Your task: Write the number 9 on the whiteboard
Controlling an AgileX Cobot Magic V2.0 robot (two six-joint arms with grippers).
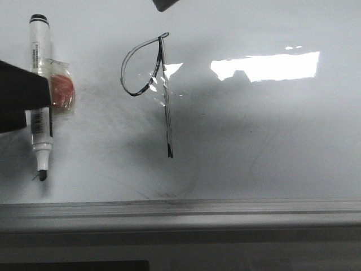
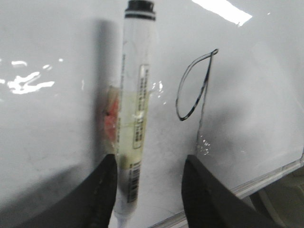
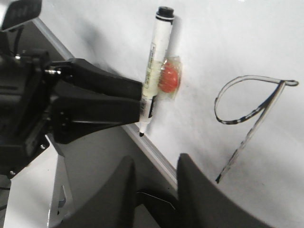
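Lying flat on the whiteboard (image 1: 254,147), the marker (image 1: 40,84) rests uncapped, tip toward the grey edge strip (image 1: 180,212), with a small orange piece in clear tape (image 1: 62,89) stuck to its barrel. The number 9 (image 1: 149,84) is drawn in thin black line to the right of the marker and apart from it: a teardrop loop joined to a long near-vertical stem.

The left gripper (image 2: 149,190) sits over the lower barrel; its fingers (image 2: 102,190) stand apart on either side of the marker, with a clear gap on one side, so they appear open rather than clamped. The right gripper (image 3: 154,190) hangs off the board edge, fingers (image 3: 199,190) parted and holding nothing.

Judgement: the writing step looks complete and the marker is set down. The next move would call for lifting the left arm straight away without nudging the marker or smearing the figure.
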